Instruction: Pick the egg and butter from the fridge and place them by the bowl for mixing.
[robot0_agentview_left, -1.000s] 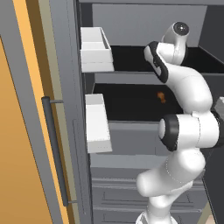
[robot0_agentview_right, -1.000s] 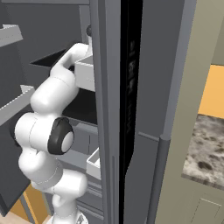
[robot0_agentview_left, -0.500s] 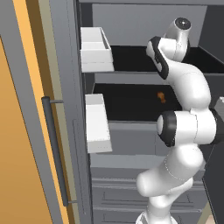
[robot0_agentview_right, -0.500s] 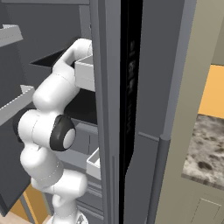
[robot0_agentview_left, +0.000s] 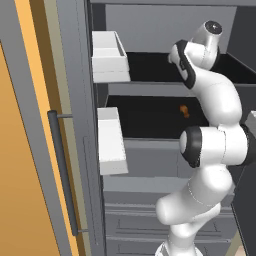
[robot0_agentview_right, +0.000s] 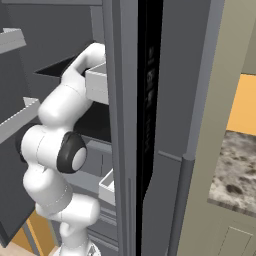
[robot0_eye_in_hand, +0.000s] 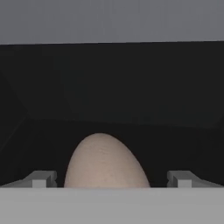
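Pinkish-brown and smooth, the egg (robot0_eye_in_hand: 105, 162) sits on the black upper shelf (robot0_agentview_left: 150, 67) of the fridge (robot0_agentview_left: 150, 125), right between the two fingertips (robot0_eye_in_hand: 41, 179) of the pincer (robot0_eye_in_hand: 109, 180). Its jaws are spread wide, one tip well out to each side of the egg, neither touching it, so nothing is gripped. From behind, the white arm (robot0_agentview_left: 210, 145) reaches up into that shelf. On the shelf below lies a small orange lump (robot0_agentview_left: 184, 110). White door bins (robot0_agentview_left: 109, 55) hang at the left.
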